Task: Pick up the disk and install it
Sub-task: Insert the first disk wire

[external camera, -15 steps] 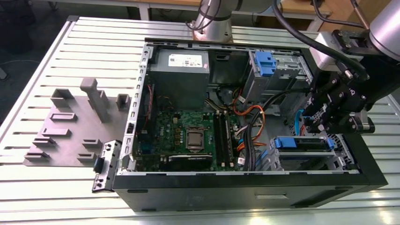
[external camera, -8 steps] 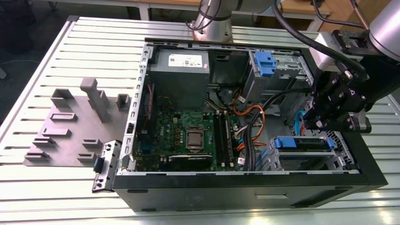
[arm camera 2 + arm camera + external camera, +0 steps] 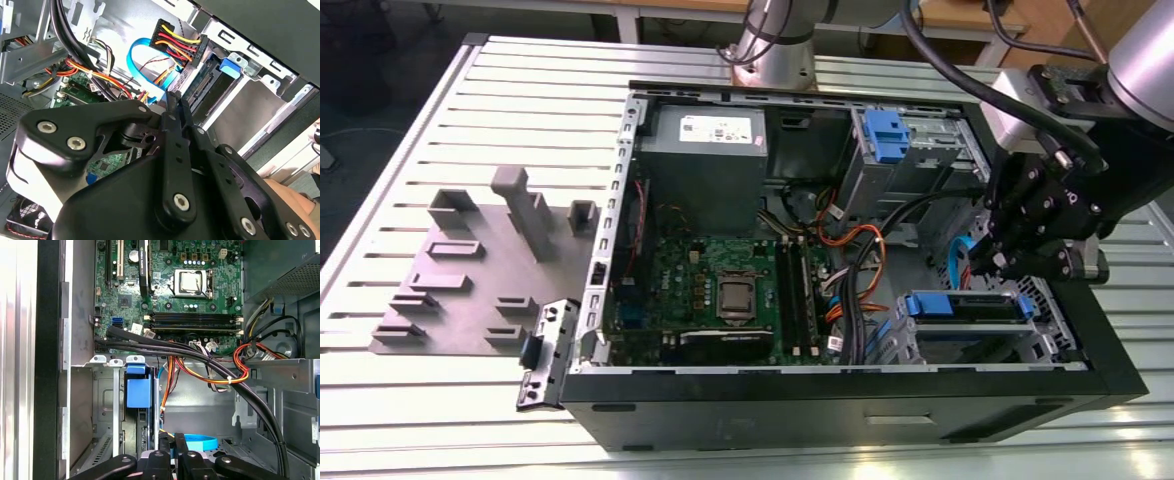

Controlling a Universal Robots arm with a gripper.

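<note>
The disk (image 3: 967, 305), silver with a blue carrier rail, sits in the drive bay at the front corner of the open computer case (image 3: 854, 400), at the exterior view's right. In the first wrist view I see the disk (image 3: 137, 392) edge-on between the bay's metal walls. The second wrist view shows its connector edge (image 3: 207, 85) and blue tab. My gripper (image 3: 997, 265) hangs just above and beside the bay, among the cables. Its black fingers (image 3: 172, 117) are closed on the blue flat cable. In the first wrist view the gripper (image 3: 172, 445) is close to the disk's edge.
Thick black cables (image 3: 200, 357) and orange-red wires cross the case near the bay. A blue flat cable (image 3: 200, 442) loops by the fingertips. The motherboard (image 3: 720, 290), grey power supply (image 3: 707, 130) and an upper cage with a blue tab (image 3: 887, 135) lie inside. A grey fixture plate (image 3: 467, 270) lies on the table.
</note>
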